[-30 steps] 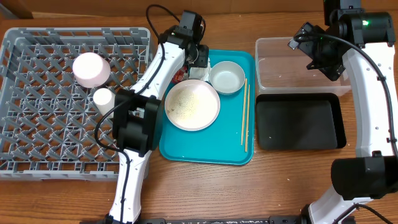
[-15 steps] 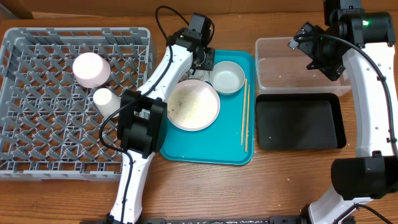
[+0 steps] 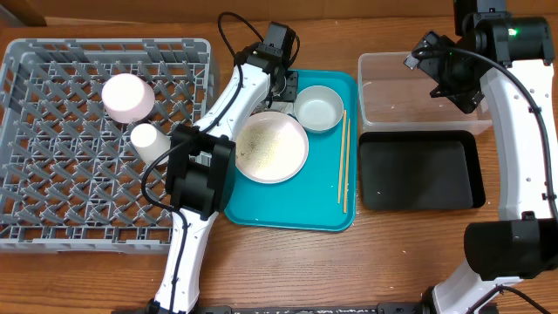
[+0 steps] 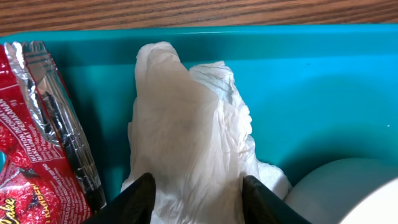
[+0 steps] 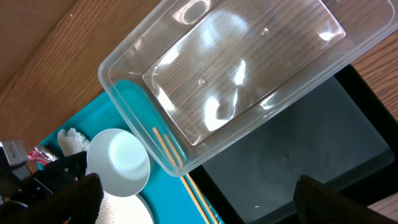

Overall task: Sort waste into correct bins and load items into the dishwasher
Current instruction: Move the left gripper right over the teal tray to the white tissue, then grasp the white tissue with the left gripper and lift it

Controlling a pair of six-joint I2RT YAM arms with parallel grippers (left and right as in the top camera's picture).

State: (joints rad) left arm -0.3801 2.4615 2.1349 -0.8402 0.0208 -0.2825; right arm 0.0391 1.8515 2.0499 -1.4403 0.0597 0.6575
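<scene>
In the left wrist view my left gripper [image 4: 198, 202] is open, low over the teal tray [image 4: 311, 93]. Its two dark fingers stand either side of the crumpled white tissue [image 4: 189, 124], close against its edges. The red snack wrapper [image 4: 34, 149] lies just to the tissue's left. My right gripper [image 5: 208, 205] is open wide and empty, hovering above the clear tub [image 3: 418, 92]; the black tray [image 3: 418, 170] lies in front of the tub. A large plate [image 3: 271, 146] with rice grains and a white bowl [image 3: 318, 108] sit on the teal tray. A pinkish bowl [image 3: 127, 96] and a small cup [image 3: 146, 139] stand in the grey rack [image 3: 52, 183].
Two wooden chopsticks [image 3: 343, 161] lie along the teal tray's right side. The left arm [image 3: 228, 105] stretches over the rack's right edge to the tray's back left corner. The white bowl's rim [image 4: 336, 193] is just right of the tissue.
The left gripper has shifted slightly right, over the tissue, and its fingers have narrowed around it. The right arm has not moved.
</scene>
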